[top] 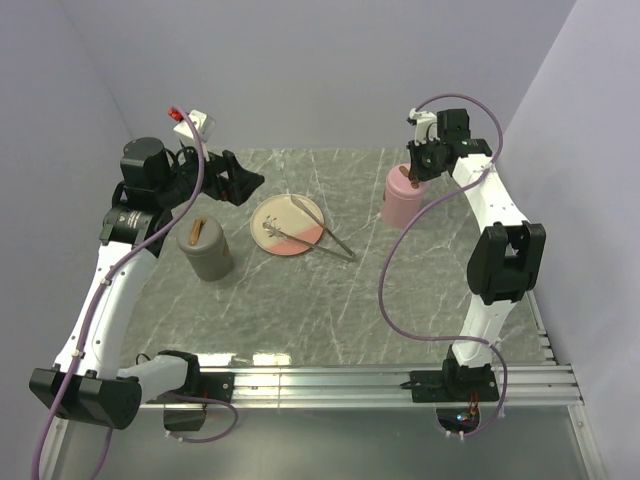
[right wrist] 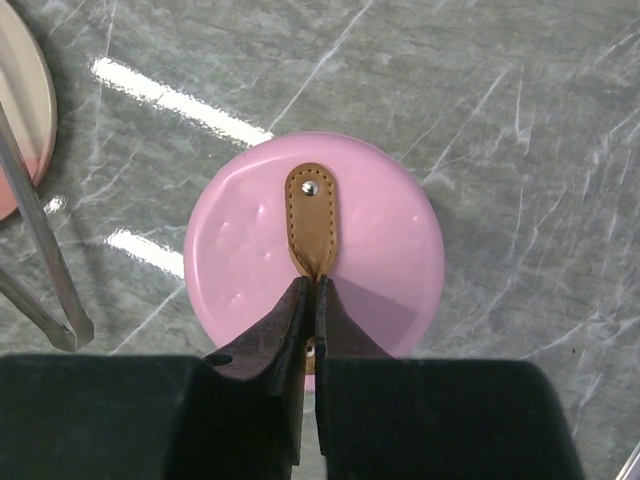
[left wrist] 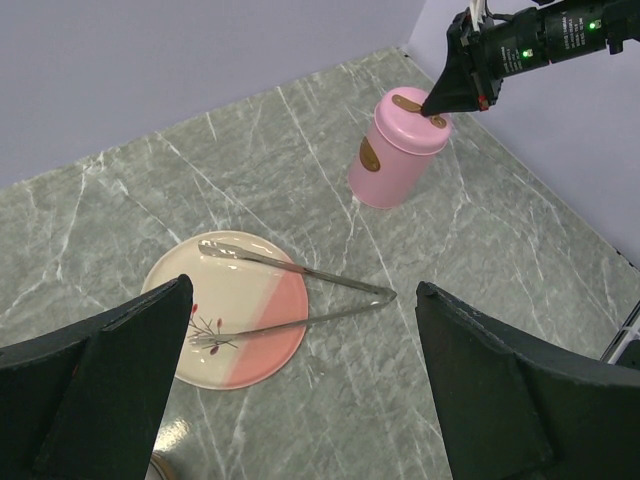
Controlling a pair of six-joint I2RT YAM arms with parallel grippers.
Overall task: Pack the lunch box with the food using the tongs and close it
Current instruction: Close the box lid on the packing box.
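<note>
Top external view, near to far.

- Grey canister [top: 205,250], brown strap on its lid: just left of the plate [top: 296,209], slightly nearer the arm bases.
- Tongs [top: 326,244]: spread tips rest on the plate, joined end lies on the table off the plate's near-right edge. Neither arm touches them.
- Food: none made out on the plate, only a printed sprig. Where it is I cannot tell.
- Pink lunch canister [top: 402,206]: right of the plate and a little farther back, well apart from it, upright, lid [right wrist: 385,240] on.
- Left gripper [top: 240,180]: beyond and left of the plate, above the table, fingers spread as wide as they go, nothing between them.
- Right gripper [right wrist: 314,292]: far right of the plate, over the pink canister. Its fingers are pinched together on the brown leather strap [right wrist: 311,210] of the lid. The right wrist view puts the pinch at about the strap's middle, not at an end.

Judgement: the step in hand is handling the lid by its strap. Whether it is being lifted off or seated I cannot tell.

To do it well:
- Move straight along the canister's axis, slowly. The canister is unbraced, so a sideways pull may tip or drag it.
- The strap hold may cock the lid, so check that the rim sits level all round.
- The left arm is free to steady the canister wall.
</note>
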